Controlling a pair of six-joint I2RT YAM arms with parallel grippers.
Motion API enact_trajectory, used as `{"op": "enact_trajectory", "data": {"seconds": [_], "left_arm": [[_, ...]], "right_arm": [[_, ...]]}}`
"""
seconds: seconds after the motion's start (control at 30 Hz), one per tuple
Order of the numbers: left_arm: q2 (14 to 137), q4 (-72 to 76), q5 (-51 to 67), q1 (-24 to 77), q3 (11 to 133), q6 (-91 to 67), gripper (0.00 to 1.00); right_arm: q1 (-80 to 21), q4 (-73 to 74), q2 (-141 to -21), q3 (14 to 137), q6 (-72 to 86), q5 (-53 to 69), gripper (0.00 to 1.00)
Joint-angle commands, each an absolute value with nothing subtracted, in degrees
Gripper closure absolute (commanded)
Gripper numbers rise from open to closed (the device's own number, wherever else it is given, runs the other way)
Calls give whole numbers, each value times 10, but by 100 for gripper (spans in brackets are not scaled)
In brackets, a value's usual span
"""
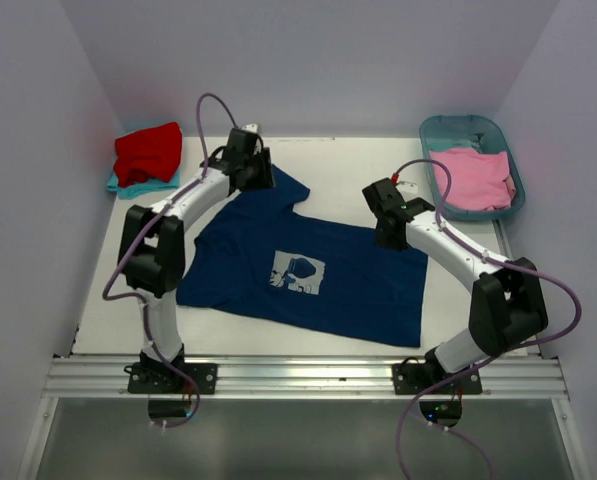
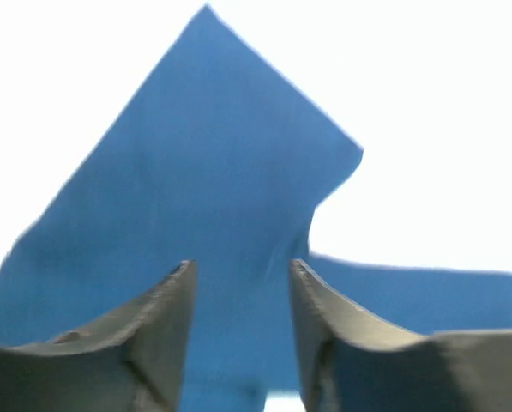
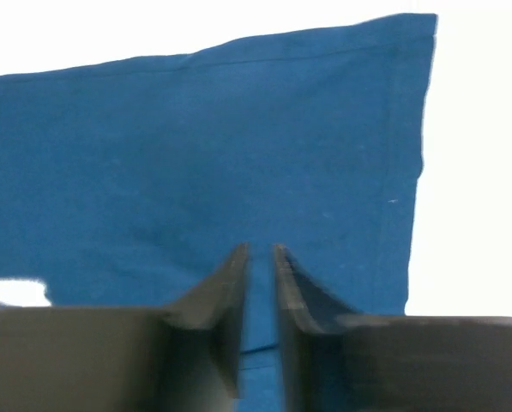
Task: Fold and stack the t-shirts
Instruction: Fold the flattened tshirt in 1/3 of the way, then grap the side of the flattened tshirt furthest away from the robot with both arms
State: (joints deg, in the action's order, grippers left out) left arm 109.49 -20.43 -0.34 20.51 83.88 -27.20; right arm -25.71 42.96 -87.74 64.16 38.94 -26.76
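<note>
Seen from above, the navy t-shirt (image 1: 358, 290) lies spread flat, print (image 1: 298, 272) up, in the middle of the table (image 1: 358, 165). The left gripper (image 1: 250, 160) is over its far sleeve (image 1: 278, 190) and the right gripper (image 1: 388, 215) is at its far right edge. The cloth looks light and limp, so it will likely sag and drag unless both arms take it at edges or corners. A red shirt (image 1: 150, 150) on a teal shirt (image 1: 128, 185) sits well apart at far left, and a pink shirt (image 1: 473, 178) fills the tub (image 1: 453, 128) at far right. Neither seems to block a fold.

On the left wrist camera, the left gripper (image 2: 240, 292) has its jaws spread above the sleeve (image 2: 221, 154), which lies flat below.

On the right wrist camera, the right gripper (image 3: 260, 257) is nearly pressed together, with only a slit left, above the cloth near the stitched hem (image 3: 414, 129). It does not nip the cloth.
</note>
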Motion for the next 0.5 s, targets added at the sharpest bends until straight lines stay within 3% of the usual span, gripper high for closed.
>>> {"op": "enact_trajectory", "data": {"seconds": [0.0, 0.2, 0.47], "left_arm": [[1197, -249, -19, 191, 1009, -253, 46], [1347, -316, -41, 179, 1197, -225, 41], [1417, -214, -37, 178, 1229, -194, 35]], "right_arm": [[-258, 407, -856, 663, 334, -218, 73], [-257, 390, -830, 647, 295, -180, 65], [-258, 383, -812, 628, 280, -149, 64]]}}
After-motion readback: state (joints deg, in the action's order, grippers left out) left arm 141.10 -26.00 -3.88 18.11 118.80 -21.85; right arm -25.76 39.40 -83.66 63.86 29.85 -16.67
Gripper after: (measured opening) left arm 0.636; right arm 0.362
